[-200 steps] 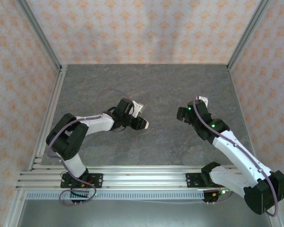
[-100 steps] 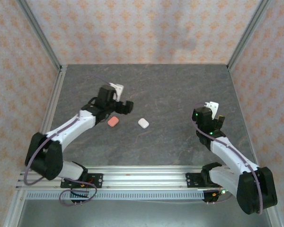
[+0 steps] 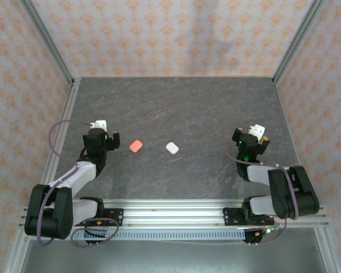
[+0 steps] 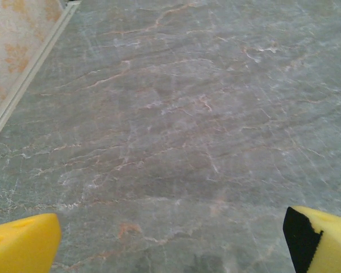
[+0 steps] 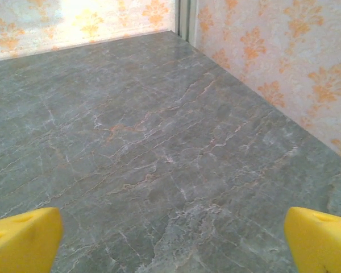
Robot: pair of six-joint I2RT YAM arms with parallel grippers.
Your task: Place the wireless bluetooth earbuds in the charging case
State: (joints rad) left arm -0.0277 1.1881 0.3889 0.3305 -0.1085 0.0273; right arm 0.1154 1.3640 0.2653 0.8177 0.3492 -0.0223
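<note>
Two pebble-like charging cases lie side by side in the middle of the grey stone table: a pink-red case (image 3: 136, 146) and, to its right, a white case (image 3: 171, 148). The earbuds are hidden or out of view. My left gripper (image 3: 102, 136) sits low at the left, a short way from the pink-red case. In the left wrist view the left gripper (image 4: 170, 244) is open, its yellow pads (image 4: 23, 242) wide apart over bare table. My right gripper (image 3: 251, 137) is pulled back at the right, well away from the white case. In the right wrist view the right gripper (image 5: 173, 242) is open with nothing between its pads (image 5: 318, 239).
Patterned walls (image 3: 170, 34) with metal posts (image 3: 45, 45) enclose the table on three sides. An aluminium rail (image 3: 170, 213) carrying both arm bases runs along the near edge. The right wall (image 5: 284, 68) stands close to my right gripper.
My left gripper opened and its arm drew back to the left, leaving both cases uncovered on the table. The right arm also folded back toward its base.
</note>
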